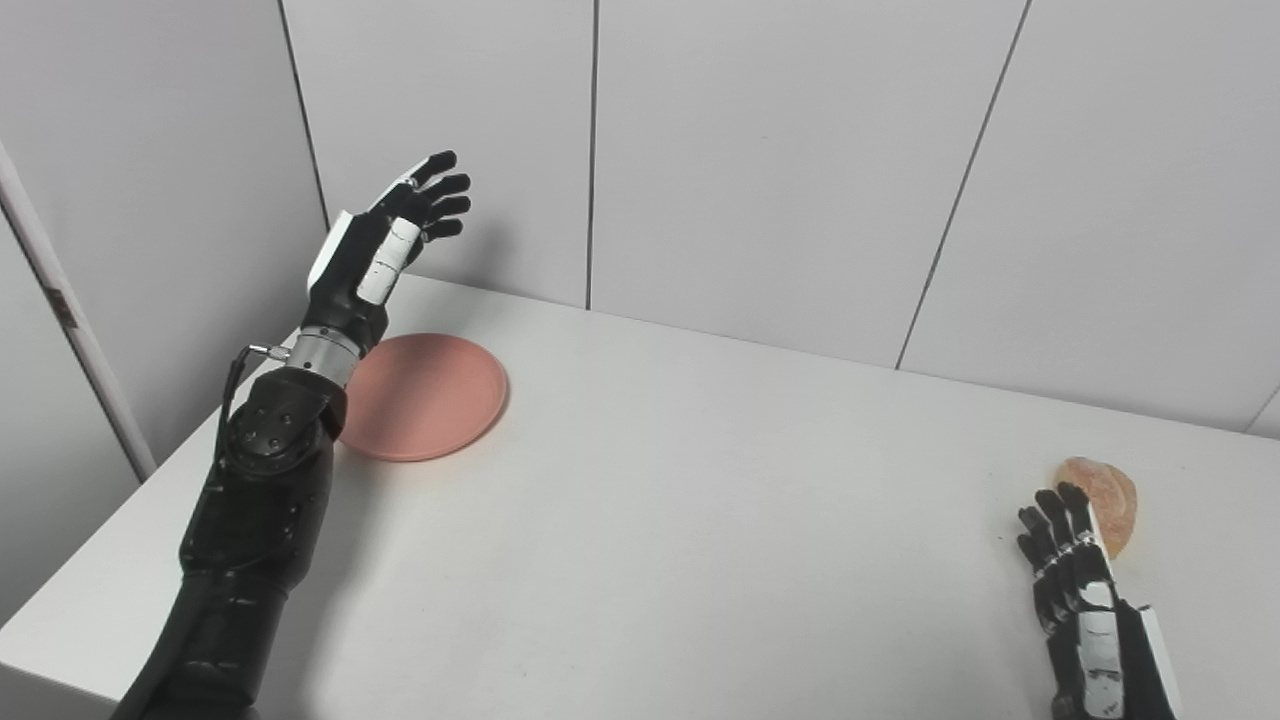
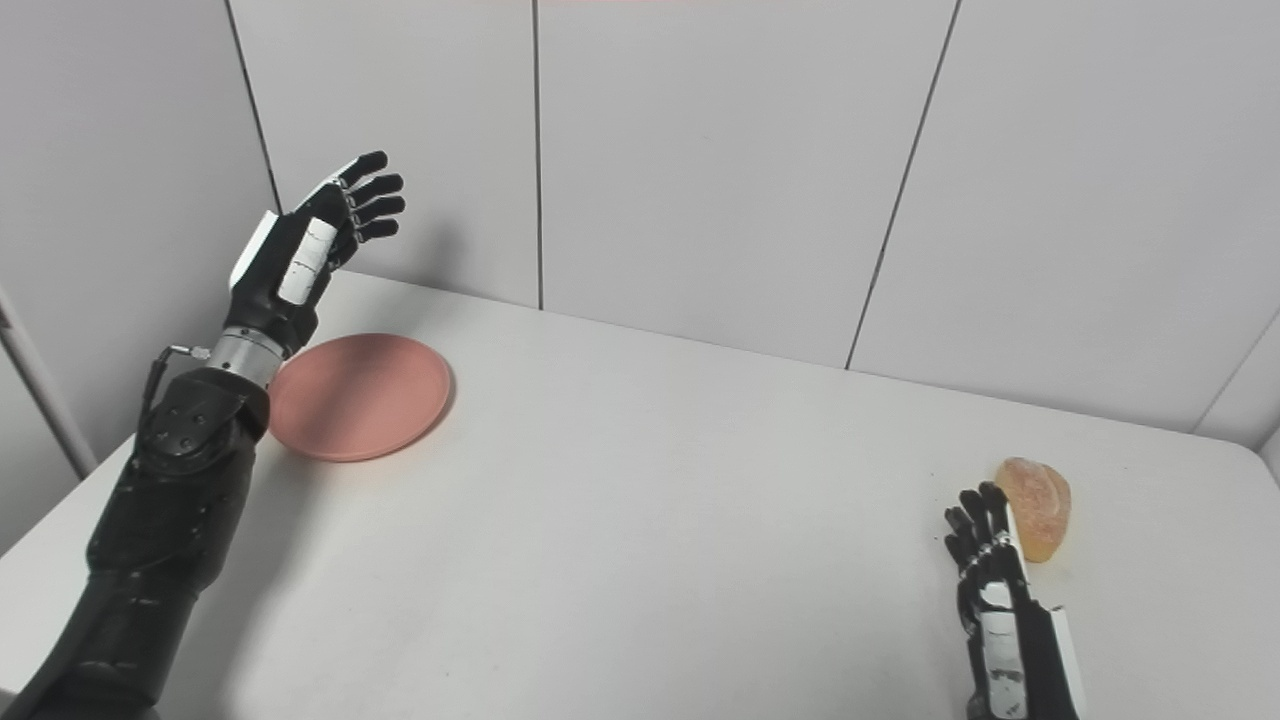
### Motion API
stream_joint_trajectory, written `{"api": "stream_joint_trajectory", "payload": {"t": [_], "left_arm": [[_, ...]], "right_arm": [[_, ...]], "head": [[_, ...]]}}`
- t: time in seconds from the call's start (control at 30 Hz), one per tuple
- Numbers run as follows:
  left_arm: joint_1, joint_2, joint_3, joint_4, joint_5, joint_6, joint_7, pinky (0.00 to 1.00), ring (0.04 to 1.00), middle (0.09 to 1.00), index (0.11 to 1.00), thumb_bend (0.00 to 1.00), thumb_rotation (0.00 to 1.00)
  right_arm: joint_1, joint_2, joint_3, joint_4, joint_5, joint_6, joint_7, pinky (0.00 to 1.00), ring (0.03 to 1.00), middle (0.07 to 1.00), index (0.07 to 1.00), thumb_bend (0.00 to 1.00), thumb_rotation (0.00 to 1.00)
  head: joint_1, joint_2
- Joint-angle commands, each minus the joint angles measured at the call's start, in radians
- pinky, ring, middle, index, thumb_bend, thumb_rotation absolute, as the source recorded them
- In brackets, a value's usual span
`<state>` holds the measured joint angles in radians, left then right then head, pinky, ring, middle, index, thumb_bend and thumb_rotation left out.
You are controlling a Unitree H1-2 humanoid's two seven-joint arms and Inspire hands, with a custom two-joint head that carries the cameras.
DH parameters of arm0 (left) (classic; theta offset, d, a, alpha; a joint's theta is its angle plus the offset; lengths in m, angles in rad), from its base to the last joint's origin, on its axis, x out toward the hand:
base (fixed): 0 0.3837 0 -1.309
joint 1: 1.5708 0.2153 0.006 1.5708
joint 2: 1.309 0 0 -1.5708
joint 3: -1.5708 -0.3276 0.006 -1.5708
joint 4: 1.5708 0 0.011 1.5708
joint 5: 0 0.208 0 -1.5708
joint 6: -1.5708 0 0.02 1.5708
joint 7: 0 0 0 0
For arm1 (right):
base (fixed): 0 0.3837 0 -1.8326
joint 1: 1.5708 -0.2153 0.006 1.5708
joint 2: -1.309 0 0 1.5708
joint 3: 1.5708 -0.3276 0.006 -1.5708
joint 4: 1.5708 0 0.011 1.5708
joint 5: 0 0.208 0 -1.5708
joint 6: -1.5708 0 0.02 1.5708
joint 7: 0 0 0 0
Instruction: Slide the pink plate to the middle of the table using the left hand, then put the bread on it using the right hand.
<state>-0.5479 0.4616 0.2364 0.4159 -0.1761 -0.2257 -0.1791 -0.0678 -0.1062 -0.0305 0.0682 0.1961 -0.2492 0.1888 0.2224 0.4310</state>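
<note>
A round pink plate lies flat near the table's far left corner. My left hand is raised in the air above the plate's far left rim, open, fingers spread and holding nothing; its forearm crosses the plate's left edge. A small tan piece of bread rests at the right side of the table. My right hand stands low just left of the bread, open with fingers upright, close to it but not holding it.
The white table runs to grey wall panels at the back. Its left edge and front left corner show beside my left arm.
</note>
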Motion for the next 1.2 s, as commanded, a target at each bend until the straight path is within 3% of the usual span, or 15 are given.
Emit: {"api": "stream_joint_trajectory", "payload": {"t": [0.0, 0.27, 0.5, 0.73, 0.87, 1.03, 1.17], "left_arm": [[-0.068, 0.038, 0.006, 0.023, -0.014, -0.058, -0.019, 0.79, 0.836, 0.845, 0.852, 0.99, 0.89], [-0.13, 0.083, 0.035, 0.188, -0.047, -0.058, -0.041, 0.82, 0.853, 0.859, 0.866, 1.0, 0.87], [-0.162, 0.101, 0.075, 0.317, -0.102, -0.052, -0.061, 0.87, 0.868, 0.868, 0.91, 0.99, 0.92], [-0.168, 0.113, 0.079, 0.43, -0.129, -0.076, -0.1, 0.92, 0.943, 0.926, 0.949, 0.97, 0.91], [-0.171, 0.114, 0.08, 0.477, -0.125, -0.084, -0.092, 0.95, 0.949, 0.933, 0.963, 0.97, 0.92], [-0.181, 0.121, 0.081, 0.545, -0.113, -0.076, -0.058, 0.87, 0.917, 0.911, 0.938, 0.98, 0.88], [-0.188, 0.121, 0.079, 0.614, -0.116, -0.111, -0.067, 0.93, 0.92, 0.908, 0.921, 1.0, 0.86]], "right_arm": [[0.054, 0.017, 0.013, 0.057, 0.007, 0.002, 0.011, 1.0, 0.972, 0.981, 0.998, 0.79, 0.95], [0.056, 0.017, 0.015, 0.056, 0.008, 0.005, 0.011, 1.0, 0.971, 0.979, 0.997, 0.78, 0.96], [0.055, 0.016, 0.015, 0.06, 0.006, 0.002, 0.011, 1.0, 0.971, 0.98, 0.998, 0.79, 0.95], [0.06, 0.017, 0.014, 0.052, 0.014, 0.006, 0.011, 1.0, 0.969, 0.978, 0.993, 0.8, 0.95], [0.064, 0.016, 0.014, 0.044, 0.011, 0.009, 0.009, 1.0, 0.962, 0.975, 0.99, 0.8, 0.94], [0.067, 0.013, 0.014, 0.039, 0.013, 0.014, 0.011, 1.0, 0.965, 0.976, 0.991, 0.79, 0.95], [0.071, 0.011, 0.015, 0.03, 0.009, 0.017, 0.009, 1.0, 0.966, 0.976, 0.994, 0.79, 0.95]], "head": [[-0.001, 0.001], [-0.002, 0.007], [-0.007, 0.009], [-0.013, 0.017], [-0.015, 0.021], [-0.019, 0.022], [-0.024, 0.028]]}}
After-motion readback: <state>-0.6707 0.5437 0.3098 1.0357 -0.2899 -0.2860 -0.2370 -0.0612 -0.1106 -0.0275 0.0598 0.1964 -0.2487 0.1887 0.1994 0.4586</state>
